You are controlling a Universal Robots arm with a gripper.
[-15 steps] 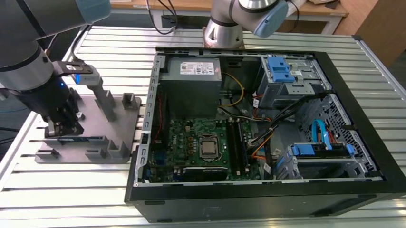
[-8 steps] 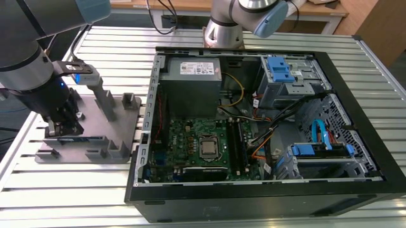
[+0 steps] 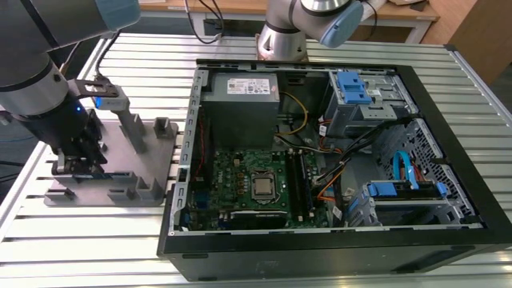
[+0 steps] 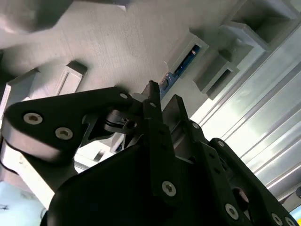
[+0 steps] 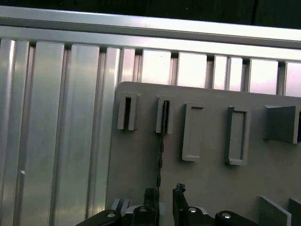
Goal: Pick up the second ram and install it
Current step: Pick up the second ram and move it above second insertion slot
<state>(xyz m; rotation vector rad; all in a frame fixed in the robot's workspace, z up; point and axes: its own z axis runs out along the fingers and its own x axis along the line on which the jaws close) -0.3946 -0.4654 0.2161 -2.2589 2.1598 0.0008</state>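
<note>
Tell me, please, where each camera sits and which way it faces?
Exterior view: off the arm, high up, looking down on the table, the open case and the holder; the arm shows at the exterior view's left.
First wrist view: on the wrist, looking along the gripper at the holder and the edge-on ram.
Second wrist view: on the wrist, looking slantwise past the gripper at the ram.
Both wrist views share the open gripper astride the ram.
</note>
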